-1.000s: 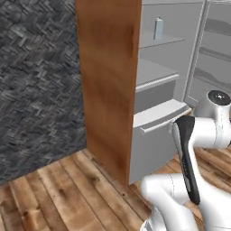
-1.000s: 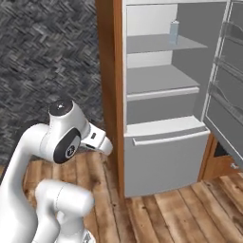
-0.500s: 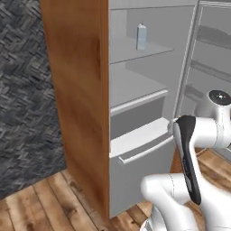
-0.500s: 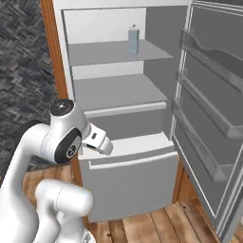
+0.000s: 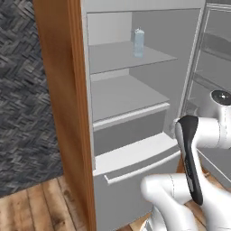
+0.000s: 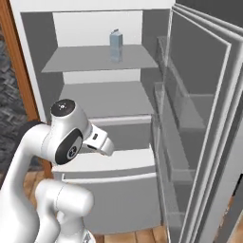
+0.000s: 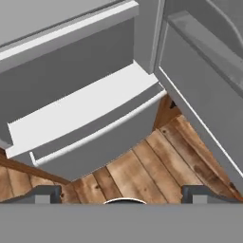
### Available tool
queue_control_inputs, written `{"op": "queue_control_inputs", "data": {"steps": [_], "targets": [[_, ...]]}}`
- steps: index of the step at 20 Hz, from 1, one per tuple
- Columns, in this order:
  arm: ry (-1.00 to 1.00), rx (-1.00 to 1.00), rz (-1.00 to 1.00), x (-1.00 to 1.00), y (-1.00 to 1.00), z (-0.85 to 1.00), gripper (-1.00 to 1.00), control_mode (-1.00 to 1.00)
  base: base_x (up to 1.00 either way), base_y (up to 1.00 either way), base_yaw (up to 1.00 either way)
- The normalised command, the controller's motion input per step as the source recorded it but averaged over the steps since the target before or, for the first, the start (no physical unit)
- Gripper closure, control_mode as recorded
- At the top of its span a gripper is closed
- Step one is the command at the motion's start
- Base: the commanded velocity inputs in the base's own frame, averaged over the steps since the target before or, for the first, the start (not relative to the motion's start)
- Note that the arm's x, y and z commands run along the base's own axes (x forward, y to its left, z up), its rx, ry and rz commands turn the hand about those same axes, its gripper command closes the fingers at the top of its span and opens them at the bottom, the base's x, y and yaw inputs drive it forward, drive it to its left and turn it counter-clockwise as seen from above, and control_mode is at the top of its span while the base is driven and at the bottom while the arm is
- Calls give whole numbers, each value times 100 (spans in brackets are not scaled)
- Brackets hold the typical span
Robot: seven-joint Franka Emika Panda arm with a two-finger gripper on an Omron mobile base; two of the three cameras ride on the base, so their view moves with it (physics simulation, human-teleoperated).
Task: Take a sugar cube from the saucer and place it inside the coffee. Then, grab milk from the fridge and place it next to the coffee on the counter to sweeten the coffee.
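Milk [image 5: 139, 43] stands upright on the upper shelf [image 5: 122, 56] of the open fridge [image 5: 135, 117], well above and ahead of the hand [image 7: 121, 195], a small pale carton with a gabled top whose printing is too faint to read; the right base view has it [image 6: 115, 45] toward the back of that same shelf [image 6: 95, 59]. Of the hand itself little can be seen: two dark fingertips [image 7: 43, 193] poke up at the bottom of its own camera, set wide apart with nothing between them, and the rest is cut off. Just ahead of the hand a flat grey drawer front [image 7: 90, 128] juts out from the fridge, smooth and matte, with a second, darker recess above it. Below the hand lie wood floor planks [image 7: 147, 171], warm brown with visible grain. To one side the fridge door [image 6: 209, 123] swings open, its grey bins [image 6: 182, 118] stacked one above another, the lower part running out of the picture. A wood panel [image 5: 63, 108] flanks the fridge on the other side, and beyond it a dark wall [image 5: 22, 99] with a rough herringbone weave. The white arm [image 6: 57, 142] folds up in front, hiding part of the lower drawer.
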Motion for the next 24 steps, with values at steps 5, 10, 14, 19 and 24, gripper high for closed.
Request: {"op": "queue_control_inputs", "data": {"steps": [5, 10, 14, 19, 24], "targets": [[0, 0, 0, 0, 0, 0, -100, 100, 65, -53, 36], [0, 0, 0, 0, 0, 0, -100, 100, 66, -15, 35], [-18, -12, 25, 52, 0, 1, -100, -100, 0, 0, 0], [-25, -10, 11, 20, 0, 41, -100, -100, 0, 0, 0], [-23, -15, 0, 11, 9, 82, -100, -100, 0, 0, 0]]}}
